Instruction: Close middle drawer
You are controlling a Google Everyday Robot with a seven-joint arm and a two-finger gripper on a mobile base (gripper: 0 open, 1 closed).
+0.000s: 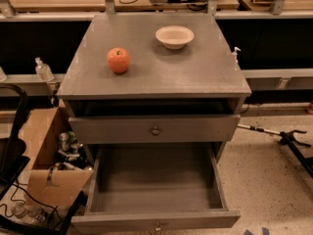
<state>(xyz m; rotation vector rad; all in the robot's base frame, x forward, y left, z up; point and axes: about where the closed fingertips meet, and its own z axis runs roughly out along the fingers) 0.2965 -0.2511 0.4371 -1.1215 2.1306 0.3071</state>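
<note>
Pulled far out toward 6 o'clock: the middle drawer (122, 220), a wide grey wooden box, deep and bare inside, matt grain on floor and walls. Low front panel, with a small round metal knob (157, 226) right at the bottom edge of view. Just above, near the centre: the upper drawer (195, 129), taller-fronted, same grey wood, own knob, a dark gap over it.

No gripper anywhere in view, so no telling whether released or clenched; presumably somewhere beyond the 6 o'clock edge.

On the flat cabinet top (161, 77): a smooth, round, red-orange apple (119, 60) at 11 o'clock and a shallow cream bowl (174, 36) at 12 o'clock. At 8 o'clock, beside the drawer's left wall, an open cardboard box (41, 141) of clutter.

Likely trouble:
- pushing off-centre and racking the wide box on its runners
- shoving hard enough to jolt the cabinet and set the apple rolling
- mistaking the taller front for the target
- catching the cardboard flap near the left corner
</note>
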